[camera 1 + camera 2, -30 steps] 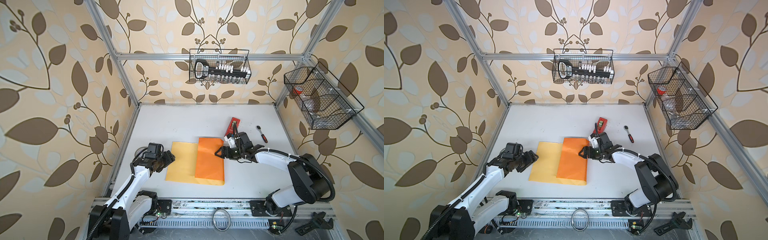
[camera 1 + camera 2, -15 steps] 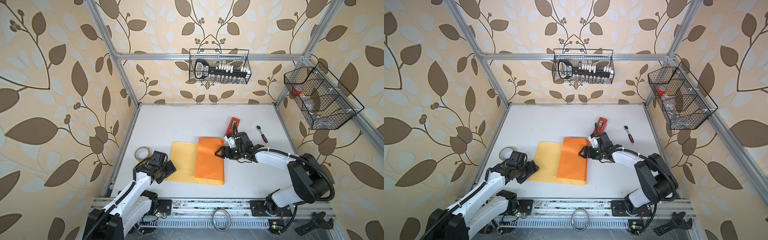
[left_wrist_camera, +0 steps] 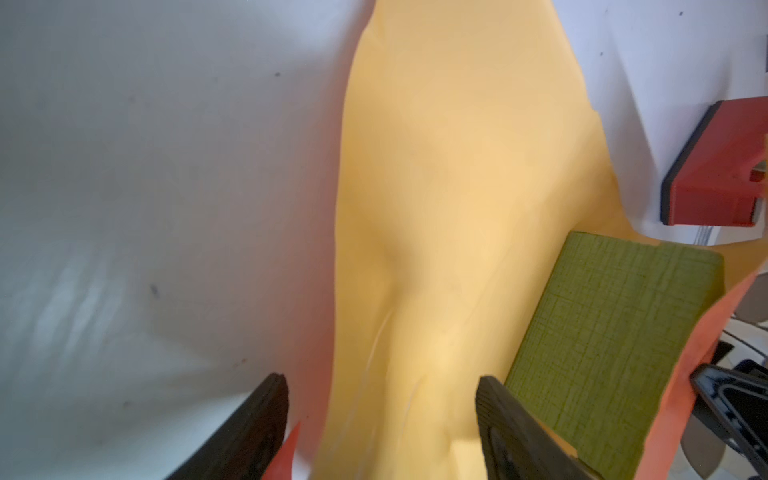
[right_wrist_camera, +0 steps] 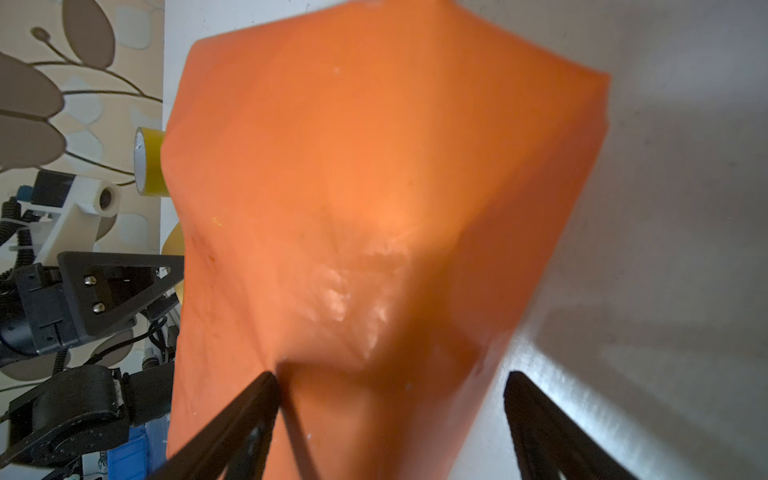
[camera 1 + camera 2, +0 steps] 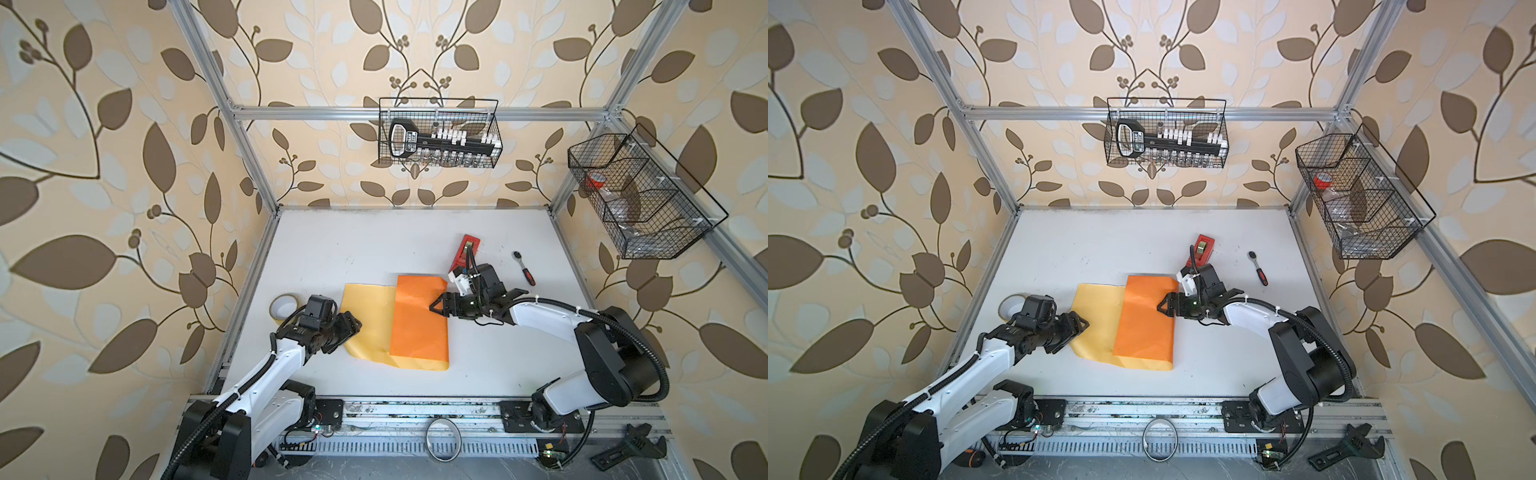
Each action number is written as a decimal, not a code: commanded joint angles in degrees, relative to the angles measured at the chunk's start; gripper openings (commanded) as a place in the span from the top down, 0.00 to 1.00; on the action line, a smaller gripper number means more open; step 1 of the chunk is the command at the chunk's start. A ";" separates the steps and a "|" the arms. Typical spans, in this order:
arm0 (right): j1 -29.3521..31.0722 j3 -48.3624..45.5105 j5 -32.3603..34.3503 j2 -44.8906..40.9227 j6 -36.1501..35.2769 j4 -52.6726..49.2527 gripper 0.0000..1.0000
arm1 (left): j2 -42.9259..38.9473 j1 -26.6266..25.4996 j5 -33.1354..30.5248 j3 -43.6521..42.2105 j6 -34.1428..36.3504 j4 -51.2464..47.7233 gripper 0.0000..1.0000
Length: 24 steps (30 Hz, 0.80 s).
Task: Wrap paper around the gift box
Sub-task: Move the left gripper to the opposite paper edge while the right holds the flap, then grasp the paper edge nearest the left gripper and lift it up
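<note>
Swinging nearer over the last second, the left gripper (image 5: pixel 353 327) has uncovered the tape roll (image 5: pixel 282 306). Its jaws stand spread at the pale edge of the paper (image 5: pixel 419 322). The right gripper (image 5: pixel 436 306), also spread, rests one finger against the orange flap. That flap hides the gift box (image 3: pixel 611 332) in both top views; only the left wrist view shows it.

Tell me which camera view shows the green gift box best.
The left wrist view: the gift box shows its green textured face there, lying on the paper and partly under its orange flap. In both top views and the right wrist view, the folded paper hides the box entirely.
</note>
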 commanded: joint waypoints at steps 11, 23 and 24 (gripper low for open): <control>0.60 -1.11 3.69 3.79 -2.06 -6.86 0.15 | 11.41 4.36 -1.45 8.94 5.50 5.42 0.25; 0.87 -0.44 3.54 5.20 -2.24 -6.78 0.15 | 18.62 9.02 7.12 9.12 3.25 11.76 0.32; 0.87 -0.40 3.47 5.20 -2.24 -6.78 0.15 | 18.95 9.51 7.43 9.05 3.36 12.38 0.33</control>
